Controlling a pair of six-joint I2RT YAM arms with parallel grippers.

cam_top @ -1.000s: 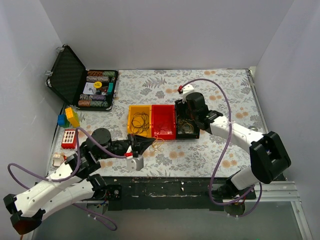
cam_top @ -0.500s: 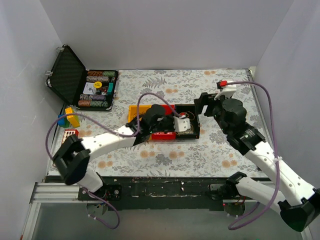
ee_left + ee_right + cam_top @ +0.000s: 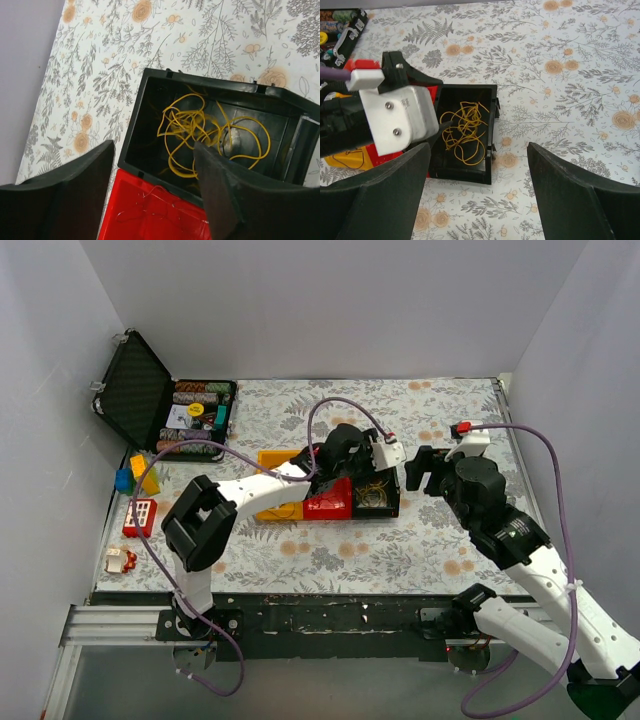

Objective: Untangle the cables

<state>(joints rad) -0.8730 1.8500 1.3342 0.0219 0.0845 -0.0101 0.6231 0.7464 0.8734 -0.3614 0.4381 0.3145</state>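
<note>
The cables (image 3: 186, 124) are one loose bundle of thin yellow-orange wire, sitting in the black bin (image 3: 391, 504) right in the middle of the top view. From the left wrist camera they look like a handful of overlapping loops: a denser knot toward the left-centre of the bin and one bigger loop swinging out to the right side. The wire lies flat on the bin floor and doesn't spill over the rim. The right wrist view shows the same tangle (image 3: 465, 131) spread over most of the bin floor.

There's also some very fine wire in the red bin (image 3: 326, 502) just left of the black one. It's faint squiggly loops on the floor, and I honestly can't tell the colour against the red plastic. A thin dark loop shows on the yellow bin (image 3: 340, 161) at the lower left edge of the right wrist view.

The left fingers (image 3: 375, 476) hang over the black bin, spread wide apart with the tangle visible in the gap, and they aren't touching the wire. The right fingers (image 3: 418, 468) are spread open too, hovering just right of the black bin over the flowery bench (image 3: 450, 410).

An open black case (image 3: 135, 390) with poker chips sits in the upper left of the top view.
</note>
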